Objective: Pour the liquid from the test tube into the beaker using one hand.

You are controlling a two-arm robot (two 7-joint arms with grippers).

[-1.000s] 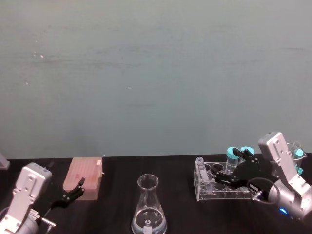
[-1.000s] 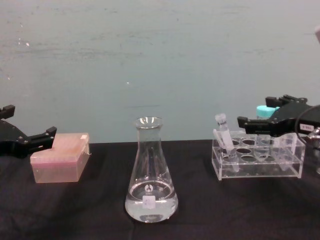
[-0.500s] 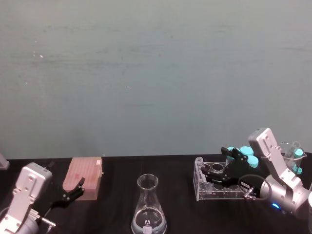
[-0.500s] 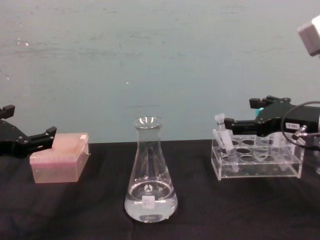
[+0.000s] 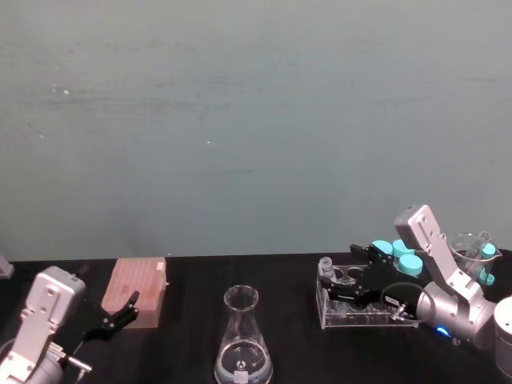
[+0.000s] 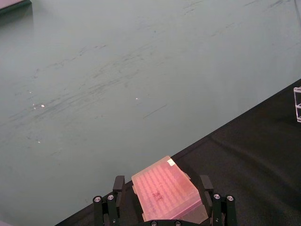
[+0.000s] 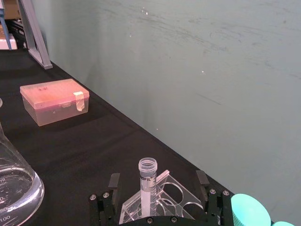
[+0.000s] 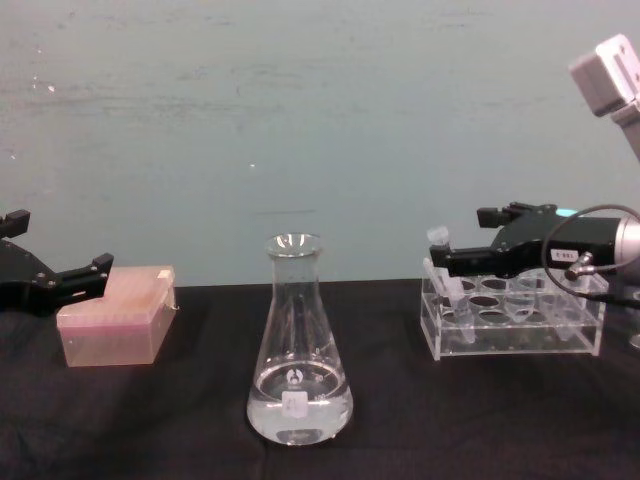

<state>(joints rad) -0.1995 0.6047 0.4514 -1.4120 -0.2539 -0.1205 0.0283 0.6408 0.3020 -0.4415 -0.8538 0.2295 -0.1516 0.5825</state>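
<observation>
Fingers of the right gripper stand wide open right by the test tube in its rack, frame right of the conical flask, so next they should squeeze it; the left gripper sits open, far left.

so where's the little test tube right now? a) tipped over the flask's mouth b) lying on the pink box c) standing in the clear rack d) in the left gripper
C: the test tube stands in the rack's end hole, the open right gripper close by it but not shut on it; the left gripper sits open by the pink box.
</observation>
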